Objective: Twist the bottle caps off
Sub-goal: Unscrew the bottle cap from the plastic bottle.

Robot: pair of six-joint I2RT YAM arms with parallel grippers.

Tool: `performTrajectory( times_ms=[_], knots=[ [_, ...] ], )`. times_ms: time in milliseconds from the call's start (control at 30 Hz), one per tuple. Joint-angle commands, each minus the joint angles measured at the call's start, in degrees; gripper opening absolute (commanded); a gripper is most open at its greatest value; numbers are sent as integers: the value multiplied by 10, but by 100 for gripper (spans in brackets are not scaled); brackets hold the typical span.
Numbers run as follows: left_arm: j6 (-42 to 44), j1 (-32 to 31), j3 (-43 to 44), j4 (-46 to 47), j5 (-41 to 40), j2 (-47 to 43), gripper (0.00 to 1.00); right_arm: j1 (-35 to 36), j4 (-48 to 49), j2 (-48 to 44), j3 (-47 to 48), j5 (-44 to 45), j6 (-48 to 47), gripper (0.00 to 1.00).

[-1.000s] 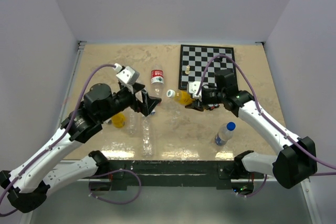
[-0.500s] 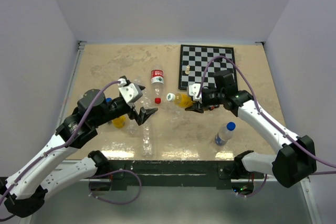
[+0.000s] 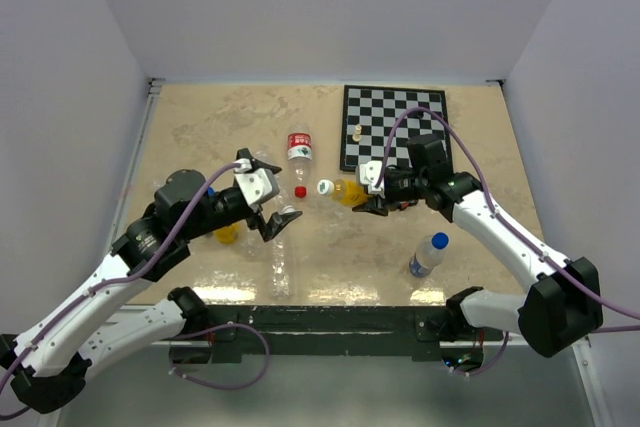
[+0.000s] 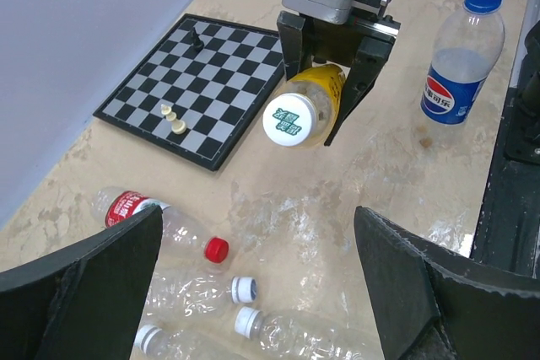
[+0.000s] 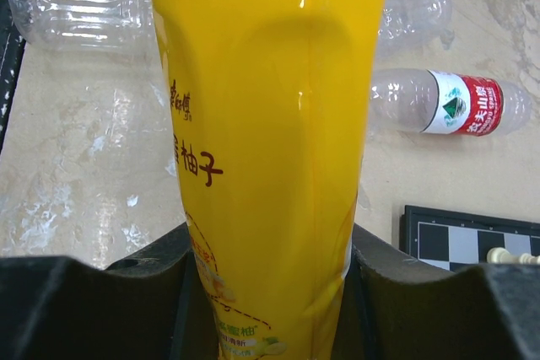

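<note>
Orange bottle [image 4: 319, 90] in right claw [image 4: 310, 110], cap [image 4: 288, 120] on

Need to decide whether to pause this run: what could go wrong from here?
The left pincer is open and short of the white cap; a misaligned close could miss it.
The right pincer grips the orange bottle by its body alone, so twisting may spin it.
Empty clear bottles lying below could be knocked.

Ref chessboard [image 3: 395, 127]: pieces [image 3: 356, 132] are sitting on it by its left edge, one bottle [image 3: 347, 188] is hanging just off its near-left corner, another bottle [image 3: 299, 147] is lying to its left, a 3rd bottle [image 3: 426, 256] is standing nearside.
</note>
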Motion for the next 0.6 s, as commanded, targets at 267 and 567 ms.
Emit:
performTrajectory(
  times_ms=[267, 567],
  knots=[
    [27, 2, -16, 41, 32, -18, 100, -1, -14, 4, 21, -25, -18, 0],
    [63, 2, -20, 39, 70, -23, 100, -2, -21, 4, 22, -32, -27, 0]
  ],
)
